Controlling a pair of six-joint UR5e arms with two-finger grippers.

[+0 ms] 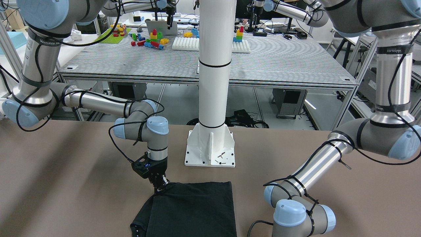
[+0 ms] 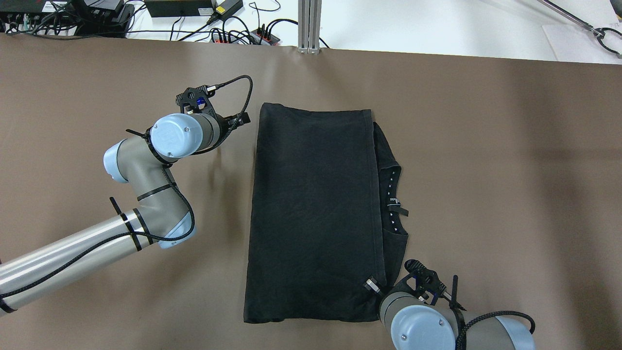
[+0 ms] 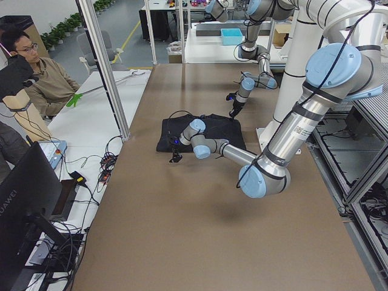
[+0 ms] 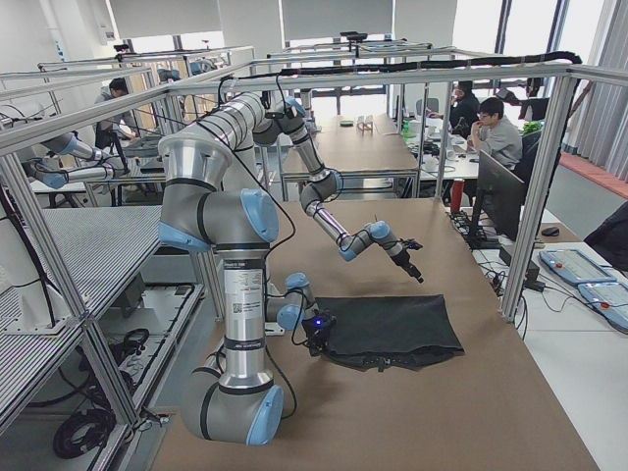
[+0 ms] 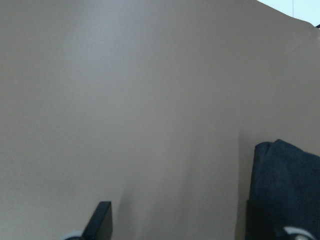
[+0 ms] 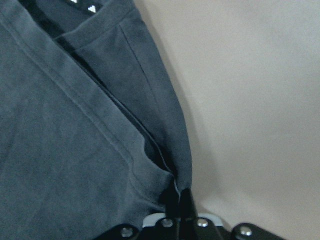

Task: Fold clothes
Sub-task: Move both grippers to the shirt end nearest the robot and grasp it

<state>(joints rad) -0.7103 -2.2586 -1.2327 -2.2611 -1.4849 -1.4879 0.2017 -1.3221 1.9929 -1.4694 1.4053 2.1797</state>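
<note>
Black garment (image 2: 313,214) lies flat on the brown table (image 2: 486,170), just out from the base of the white pole (image 1: 213,82), with a strip of bare table between them. It is a long rectangle running away from the pole. The top layer is folded over, and a narrower strip with the collar and label (image 2: 396,204) shows past it on the robot's right.

Right gripper (image 1: 161,184) is down at the garment corner nearest the pole, on the right side. In its wrist view the fingers (image 6: 182,210) are closed tight together, with the hemmed fabric edge pinched between them.

Left gripper (image 5: 195,225) is at the end of the garment farthest from the pole, on the left side. It is just off the cloth, over bare table. Its fingers stand wide apart and hold nothing. The nearest garment corner shows at the edge of its wrist view.
</note>
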